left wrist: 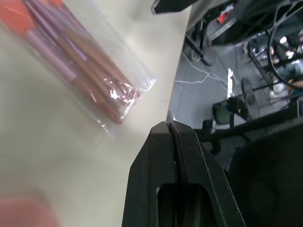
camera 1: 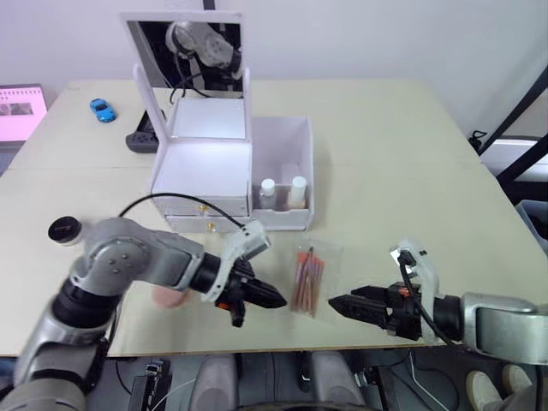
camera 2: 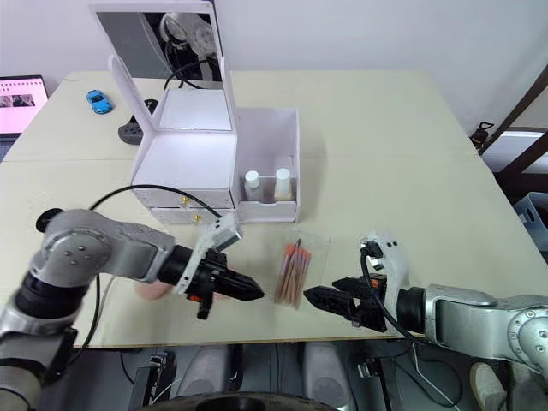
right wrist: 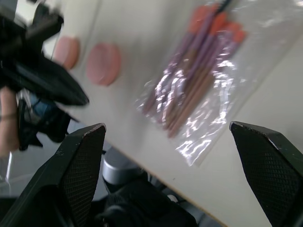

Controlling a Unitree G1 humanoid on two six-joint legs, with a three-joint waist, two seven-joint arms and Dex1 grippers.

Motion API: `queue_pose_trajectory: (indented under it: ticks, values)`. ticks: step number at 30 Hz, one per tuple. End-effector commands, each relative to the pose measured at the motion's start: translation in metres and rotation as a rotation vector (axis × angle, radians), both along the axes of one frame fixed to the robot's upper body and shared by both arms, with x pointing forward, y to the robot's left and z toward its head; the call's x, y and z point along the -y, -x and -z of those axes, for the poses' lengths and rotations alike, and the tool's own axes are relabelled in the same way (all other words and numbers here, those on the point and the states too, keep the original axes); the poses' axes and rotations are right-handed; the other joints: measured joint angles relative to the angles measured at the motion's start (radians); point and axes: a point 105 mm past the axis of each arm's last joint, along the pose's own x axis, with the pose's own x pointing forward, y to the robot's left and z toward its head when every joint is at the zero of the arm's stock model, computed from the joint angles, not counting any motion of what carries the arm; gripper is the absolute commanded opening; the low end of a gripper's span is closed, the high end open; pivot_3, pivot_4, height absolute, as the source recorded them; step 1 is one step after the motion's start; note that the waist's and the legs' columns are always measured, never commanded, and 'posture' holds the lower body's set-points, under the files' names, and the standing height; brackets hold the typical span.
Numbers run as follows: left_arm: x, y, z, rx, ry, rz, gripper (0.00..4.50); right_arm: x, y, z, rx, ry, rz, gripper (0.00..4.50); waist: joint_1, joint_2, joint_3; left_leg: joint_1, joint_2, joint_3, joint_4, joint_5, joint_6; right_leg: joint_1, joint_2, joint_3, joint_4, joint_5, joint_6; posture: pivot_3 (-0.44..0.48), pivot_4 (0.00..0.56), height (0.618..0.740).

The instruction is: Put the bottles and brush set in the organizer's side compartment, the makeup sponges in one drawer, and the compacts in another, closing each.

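Brush set point(camera 1: 307, 280), sealed in a clear sleeve, lay on the worktop point(camera 1: 402, 171) near its near edge, between the two end effectors and just in front of the organizer point(camera 1: 229, 171). Two bottles point(camera 1: 283, 190) already stood in the organizer's open side compartment point(camera 1: 295, 141). Pink makeup sponges point(right wrist: 103, 64) sat on the worktop to the left, beside the left arm.

Left end effector point(camera 1: 276, 300) had its fingers pressed together, holding nothing, tip just left of the brush set. Right end effector point(camera 1: 342, 304) stood with fingers spread wide apart, empty, aimed at the sleeve from the right.

Step in hand, as judged: picking up the brush set for the side compartment. To do it well, the right fingers ought to straddle the bundle across its narrow width and pinch the handles themselves, not the loose film, which looked slippery and likely to slide or crumple. A low, flat approach seemed called for. The bundle would need tipping upright to drop in beside the bottles.

No brand, label or writing could be read on any item.
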Motion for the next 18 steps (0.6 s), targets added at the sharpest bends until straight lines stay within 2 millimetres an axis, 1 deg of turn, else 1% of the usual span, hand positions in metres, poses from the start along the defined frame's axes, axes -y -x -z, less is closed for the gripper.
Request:
queue_pose_trajectory:
  ticks: [1, 7, 11, 18]
  values:
    - [0.008, -0.009, 0.003, 0.041, 0.010, -0.090, 0.04, 0.000, -0.007, 0.002, -0.021, -0.035, 0.038, 4.50, 0.001, 0.000, 0.000, 0.000, 0.000, 0.000, 0.000, 0.000, 0.000, 0.000, 0.000, 0.000, 0.000, 0.000, 0.000, 0.000, 0.150, 0.725]
    - [0.018, -0.020, 0.014, 0.061, 0.002, -0.229, 0.04, -0.004, -0.010, 0.007, -0.045, -0.034, 0.024, 4.50, 0.002, 0.000, 0.000, 0.000, 0.000, -0.001, 0.001, 0.000, 0.000, 0.001, 0.000, 0.000, 0.000, 0.000, 0.000, 0.000, 0.150, 0.725]
    - [0.019, -0.027, 0.018, 0.095, -0.027, -0.294, 0.04, -0.006, -0.014, 0.012, -0.065, -0.036, 0.026, 4.50, 0.003, 0.000, 0.000, 0.000, 0.000, -0.001, 0.000, 0.000, 0.000, 0.001, 0.000, 0.000, 0.000, 0.000, 0.000, 0.000, 0.150, 0.725]
    - [0.023, -0.028, 0.022, 0.111, -0.053, -0.324, 0.04, -0.007, -0.023, 0.024, -0.122, -0.058, 0.060, 4.50, 0.002, 0.000, -0.001, 0.000, 0.000, -0.001, 0.001, 0.000, 0.000, 0.001, 0.000, 0.000, 0.000, 0.000, 0.000, 0.000, 0.150, 0.725]
